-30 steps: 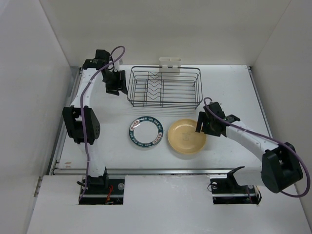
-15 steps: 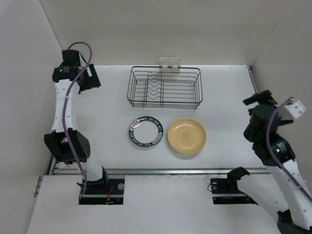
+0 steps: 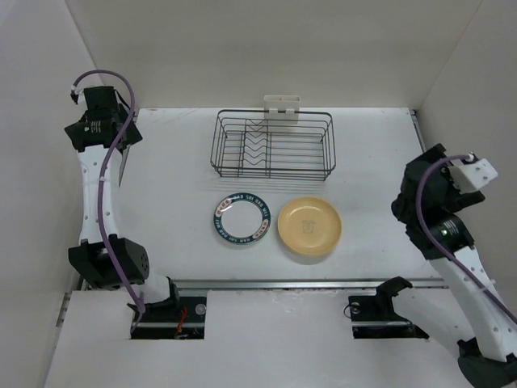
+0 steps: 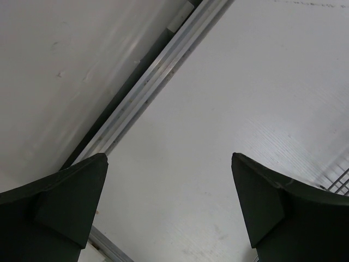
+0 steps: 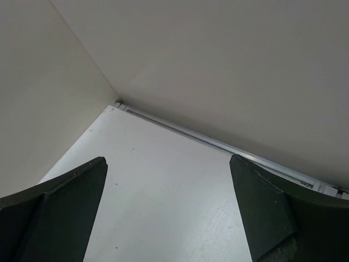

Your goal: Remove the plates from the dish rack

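Left claw (image 4: 169, 164) stands wide, with nothing between its jaws; its wrist view shows only bare table (image 3: 380, 145), a metal rail along the side wall, and a few wires of the rack at the lower right edge. Right claw (image 5: 168, 161) is likewise wide and empty, and faces a far corner of the enclosure. In the overhead view both arms are raised at the outer sides of the workspace, well apart from the task items. The dish rack (image 3: 275, 149) sits at the back centre of the table, with its cream clip (image 3: 281, 106) on the far long side; no plate is visible between its dividers. Two plates lie flat on the table in front of the rack: the teal-rimmed plate (image 3: 241, 220) on the left and the yellow-orange plate (image 3: 309, 226) just beside it on the right, with a narrow gap between them. Judged from this layout, the unloading step appears complete. The next move calls for no further grasp: verify that the rack holds no plate, then keep both arms clear of the plates while parking them.
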`<state>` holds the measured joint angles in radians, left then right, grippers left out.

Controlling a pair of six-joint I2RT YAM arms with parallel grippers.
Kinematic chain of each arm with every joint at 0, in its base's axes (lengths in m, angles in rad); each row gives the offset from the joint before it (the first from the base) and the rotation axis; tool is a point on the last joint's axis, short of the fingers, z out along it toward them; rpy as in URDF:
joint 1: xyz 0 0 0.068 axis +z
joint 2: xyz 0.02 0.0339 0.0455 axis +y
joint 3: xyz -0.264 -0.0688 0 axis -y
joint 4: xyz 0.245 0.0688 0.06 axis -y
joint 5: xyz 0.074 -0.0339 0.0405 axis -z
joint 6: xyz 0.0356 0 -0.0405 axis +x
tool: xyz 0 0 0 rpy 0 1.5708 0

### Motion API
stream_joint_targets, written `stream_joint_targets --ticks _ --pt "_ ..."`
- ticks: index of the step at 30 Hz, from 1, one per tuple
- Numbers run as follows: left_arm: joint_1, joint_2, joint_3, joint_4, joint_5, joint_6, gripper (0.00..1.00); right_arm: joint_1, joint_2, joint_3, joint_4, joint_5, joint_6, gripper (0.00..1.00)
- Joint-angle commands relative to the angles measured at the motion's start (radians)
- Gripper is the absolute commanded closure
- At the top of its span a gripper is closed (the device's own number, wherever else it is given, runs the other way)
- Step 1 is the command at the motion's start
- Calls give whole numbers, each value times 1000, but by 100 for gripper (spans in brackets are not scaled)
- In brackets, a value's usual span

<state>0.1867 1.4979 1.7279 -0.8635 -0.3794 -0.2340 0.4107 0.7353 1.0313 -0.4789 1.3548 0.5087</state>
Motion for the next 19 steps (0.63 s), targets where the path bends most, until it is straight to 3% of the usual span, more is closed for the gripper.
stream_joint_targets --ticks 1,19 --pt "2 -15 -2 11 -10 -18 4 -1 87 45 13 33 -22 0" --pt "2 -15 -21 11 -10 -8 4 -1 208 82 31 -54 -12 0"
